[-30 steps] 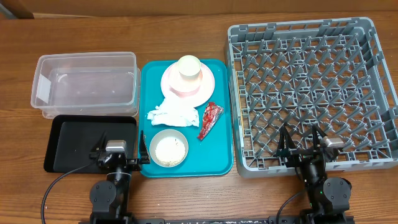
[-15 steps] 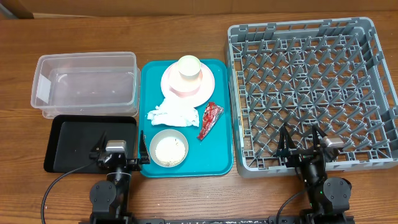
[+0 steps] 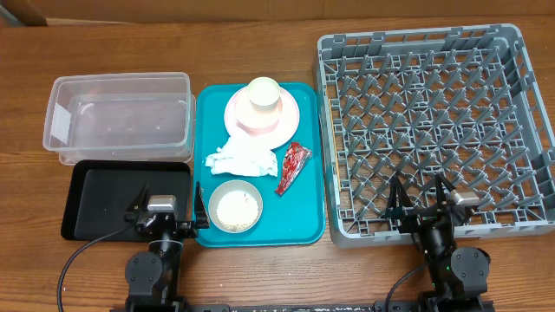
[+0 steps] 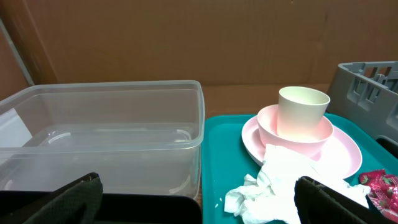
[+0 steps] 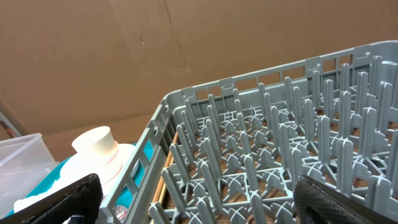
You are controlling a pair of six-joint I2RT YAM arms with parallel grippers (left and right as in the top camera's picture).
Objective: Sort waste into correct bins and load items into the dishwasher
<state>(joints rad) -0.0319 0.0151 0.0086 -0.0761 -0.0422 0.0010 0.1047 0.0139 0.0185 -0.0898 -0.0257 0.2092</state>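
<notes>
A teal tray [image 3: 308, 208] holds a pale pink plate [image 3: 290, 113]. On the plate is a pink bowl [image 3: 260, 122] with a cream cup [image 3: 263, 94] inside it. A crumpled white napkin [image 3: 241, 158], a red wrapper [image 3: 292, 166] and a whitish-grey bowl [image 3: 236, 208] of rice also lie on the tray. The clear tub [image 3: 120, 117] and black tray [image 3: 113, 199] are on the left, the grey dish rack [image 3: 434, 130] on the right. My left gripper [image 3: 169, 206] is open and empty at the black tray's front right corner. My right gripper [image 3: 421, 198] is open and empty over the rack's front edge.
The left wrist view shows the tub [image 4: 106, 124], cup [image 4: 303, 109], napkin [image 4: 280, 186], wrapper [image 4: 382, 183] and a few rice grains on the teal tray [image 4: 224, 155]. The right wrist view shows the rack's pegs [image 5: 280, 143] and the cup [image 5: 93, 142]. A brown cardboard wall stands behind the table.
</notes>
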